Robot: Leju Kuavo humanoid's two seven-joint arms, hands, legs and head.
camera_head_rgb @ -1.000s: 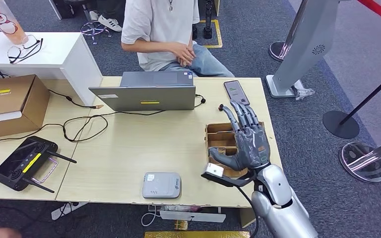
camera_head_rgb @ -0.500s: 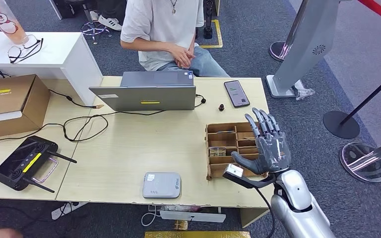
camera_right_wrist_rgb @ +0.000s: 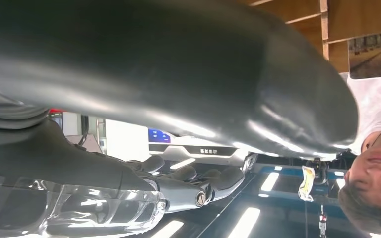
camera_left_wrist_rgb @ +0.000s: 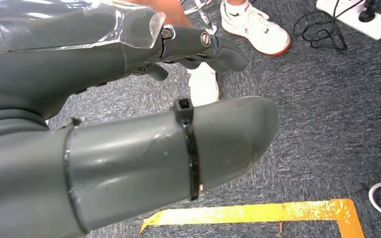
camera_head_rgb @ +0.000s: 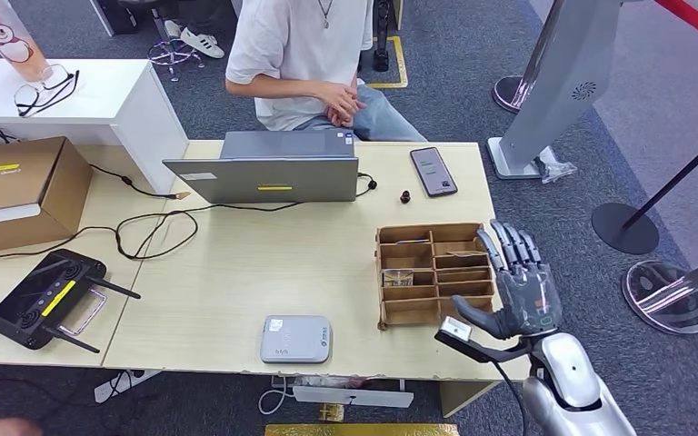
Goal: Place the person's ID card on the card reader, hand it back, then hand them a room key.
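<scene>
My right hand [camera_head_rgb: 524, 295] is empty, fingers [camera_head_rgb: 509, 243] extended and spread, thumb out to the side, palm turned toward the table. It hovers just beside the right edge of the wooden compartment tray [camera_head_rgb: 434, 272], level with the tray's near half and clear of it. My left hand [camera_left_wrist_rgb: 129, 99] is seen from its wrist camera hanging over dark carpet, thumb straight and the darker fingers loosely extended with nothing between them. The tray sits on the light wooden table [camera_head_rgb: 236, 272] near its right edge; thin flat items lie in some of its compartments, and I cannot tell whether any is a room key. The grey card reader [camera_head_rgb: 296, 339] lies flat near the table's front edge, left of the tray and well apart from my right hand, its top bare. I cannot locate the ID card. A phone [camera_head_rgb: 433, 171] lies face up at the far right of the table, beside a laptop [camera_head_rgb: 273, 168]. The person [camera_head_rgb: 304, 54] sits behind the laptop with hands clasped in the lap. A black controller [camera_head_rgb: 45, 300] and a cardboard box [camera_head_rgb: 18, 191] occupy the table's left side.
</scene>
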